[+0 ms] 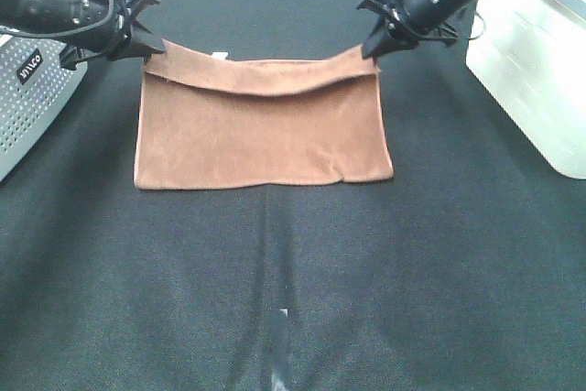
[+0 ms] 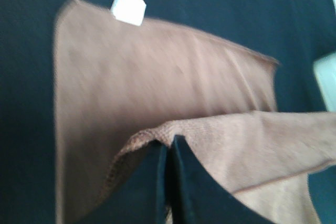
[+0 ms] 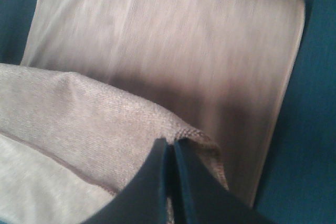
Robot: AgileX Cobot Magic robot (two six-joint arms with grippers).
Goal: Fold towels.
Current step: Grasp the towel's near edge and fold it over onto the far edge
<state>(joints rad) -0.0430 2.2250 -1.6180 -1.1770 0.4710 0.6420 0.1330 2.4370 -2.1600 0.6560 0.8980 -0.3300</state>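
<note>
Overhead, the reddish-brown rectangular microfibre towel (image 1: 265,139) lies doubled on the black table (image 1: 412,272), its upper edge sagging between the left gripper (image 1: 149,50) and right gripper (image 1: 374,48); pull it taut and lay both corners square on the tagged edge. The left wrist view shows jaws clamped on a corner, and the small white tag (image 2: 128,6) looks blank, though blur may hide print. The right wrist view shows the same clamp.

Bright, even light; the white bin (image 1: 536,80) near the right end effector (image 1: 375,46) is blown out. Both wrist views blur the towel (image 2: 157,77).
</note>
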